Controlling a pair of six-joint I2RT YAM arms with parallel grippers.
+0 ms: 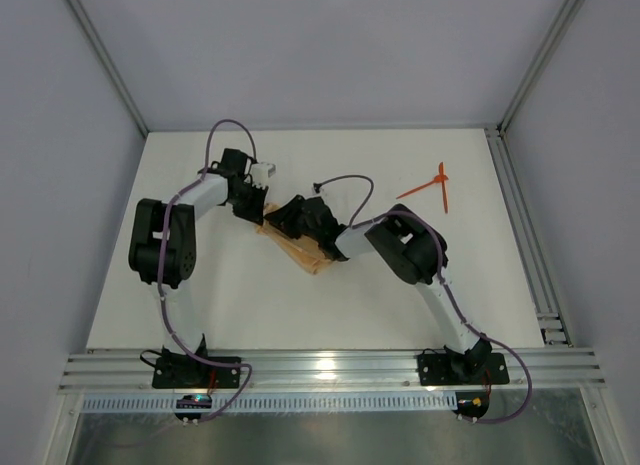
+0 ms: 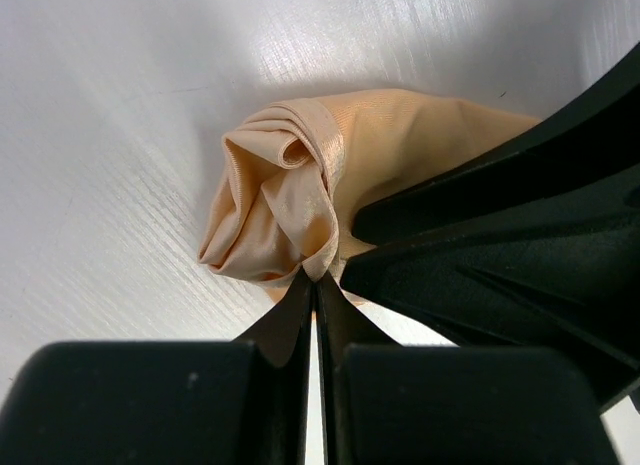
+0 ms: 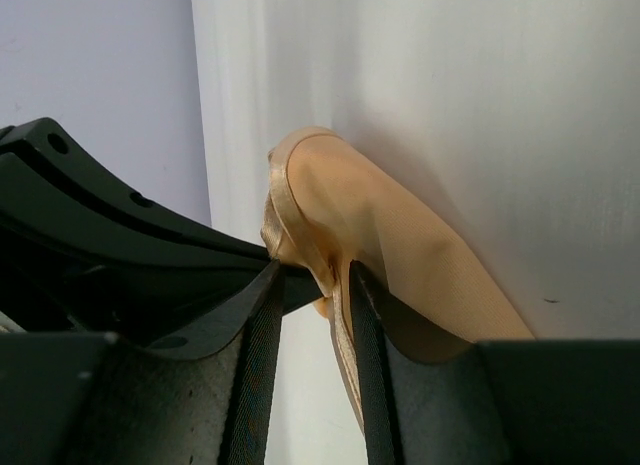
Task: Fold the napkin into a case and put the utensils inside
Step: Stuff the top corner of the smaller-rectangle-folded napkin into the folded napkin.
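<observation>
Left wrist view shows the left gripper (image 2: pixel 318 278) pinched tight on a fold of the bunched napkin (image 2: pixel 290 195). The right gripper (image 3: pixel 312 275) stands part open, with the cloth's hem running between its fingers, mid-table (image 1: pixel 200 305).

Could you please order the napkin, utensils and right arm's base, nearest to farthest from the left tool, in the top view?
1. Napkin: pinched in the left tool.
2. Utensils: far side, right.
3. Right arm's base: near edge, right.

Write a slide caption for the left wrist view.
Peach napkin bunched on the white table, one fold pinched in the shut left hand.
</observation>
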